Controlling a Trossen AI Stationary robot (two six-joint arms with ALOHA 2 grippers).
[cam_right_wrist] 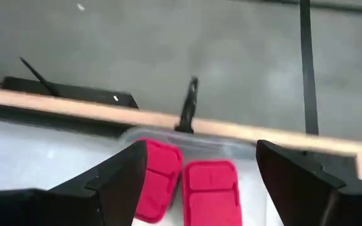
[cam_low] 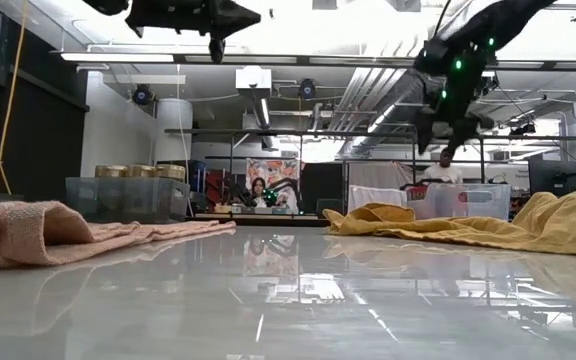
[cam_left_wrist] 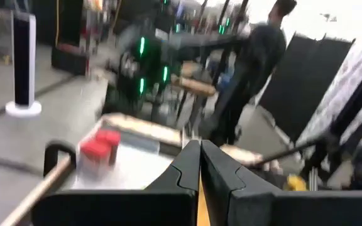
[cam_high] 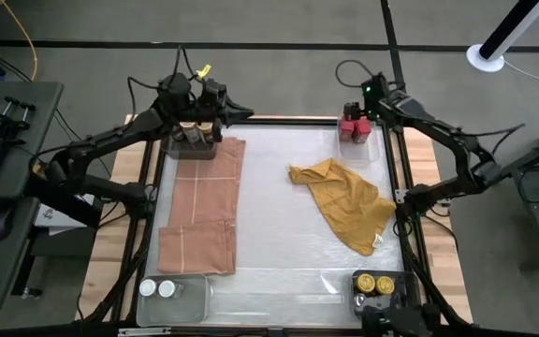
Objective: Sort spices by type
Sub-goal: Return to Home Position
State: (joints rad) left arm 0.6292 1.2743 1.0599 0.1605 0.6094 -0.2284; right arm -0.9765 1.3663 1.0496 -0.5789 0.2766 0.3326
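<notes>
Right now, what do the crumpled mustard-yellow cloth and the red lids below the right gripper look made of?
Mustard-yellow cloth: soft woven fabric, matte, going by its loose folds. Red lids, below the open right gripper: probably moulded plastic, smooth, with pressed flip-cap seams.

The glossy table (cam_high: 279, 234) bears a pink cloth (cam_high: 204, 206), a mustard cloth (cam_high: 344, 201) and corner trays (cam_high: 196, 300).

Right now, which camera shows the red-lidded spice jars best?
The right wrist view: the red-lidded jars show close up, from above, under the open right claw. The high view shows them small in a corner; the left wrist view, far off; the low view, barely.
</notes>
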